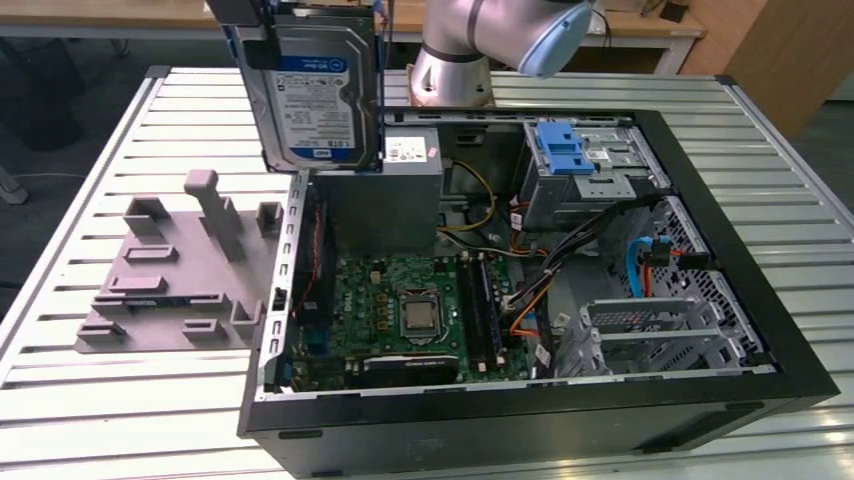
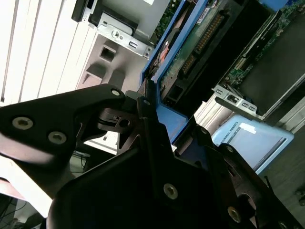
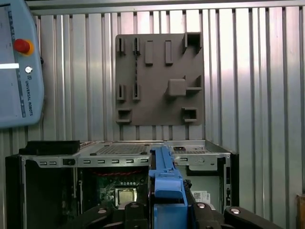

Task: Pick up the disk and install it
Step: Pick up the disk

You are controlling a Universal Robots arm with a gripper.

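The disk (image 1: 314, 95), a silver hard drive with a white-and-blue label in a blue carrier frame, hangs upright in the air above the back left corner of the open computer case (image 1: 747, 210). My gripper (image 2: 145, 102) is shut on the disk's blue frame edge (image 3: 167, 183) from above. The disk's green circuit-board underside (image 2: 200, 43) shows in the second wrist view. The grey drive cage with a light-blue latch (image 1: 574, 150) sits at the case's back, toward the exterior view's right of the disk.
A grey plastic fixture with upright posts (image 1: 160, 270) lies on the slatted metal table (image 1: 80, 400), at the exterior view's left of the case. Inside the case are the motherboard (image 1: 414, 310), cables and a grey power supply (image 1: 380, 200). A blue-grey teach pendant (image 3: 19, 67) lies beside the case.
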